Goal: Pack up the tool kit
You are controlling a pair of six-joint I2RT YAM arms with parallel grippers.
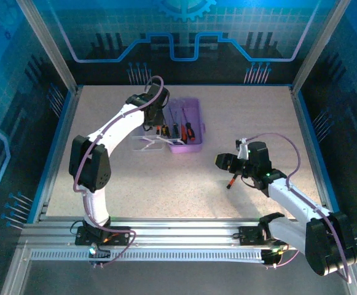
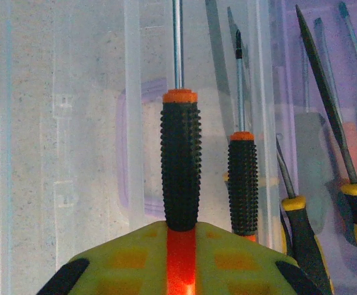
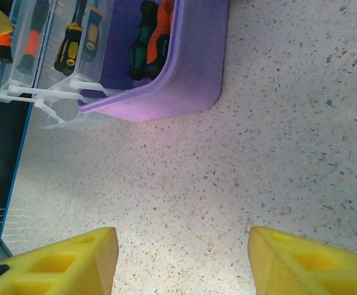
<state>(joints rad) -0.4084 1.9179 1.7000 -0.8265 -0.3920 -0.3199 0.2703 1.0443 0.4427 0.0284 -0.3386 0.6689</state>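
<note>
1. One big speckled surface (image 1: 135, 190) holds everything. The purple case (image 1: 189, 147) sits open near the far middle of it.
2. The clear trays are folded out on the left side of the purple case. So the kit is not shut yet, and closing it looks like the very last job.
3. The left fingers (image 2: 181, 246) are over the clear trays, just left of the purple case. They are pressed together on the bumpy black handle of one held screwdriver (image 2: 180, 166). Its thin metal end points away across the clear plastic. I think this one is about to be laid down and let go.
4. The right fingers (image 3: 181, 246) hang low over bare surface, to the right of the purple case and nearer the arms. They are wide apart, with nothing between them.
5. A few packed screwdrivers (image 1: 178, 130) lie side by side in the open kit. Some are in the purple case and some are on the clear part just beside it. Yellow, orange and green handles show, but I cannot count them for sure.
6. One small red-and-black thing (image 1: 232, 180) lies on the surface well to the right of the purple case, just by the right fingers. It looks like a loose screwdriver, but it is too small to be sure. If it is one, it needs packing too. My guess is that more than half the job is done.
</note>
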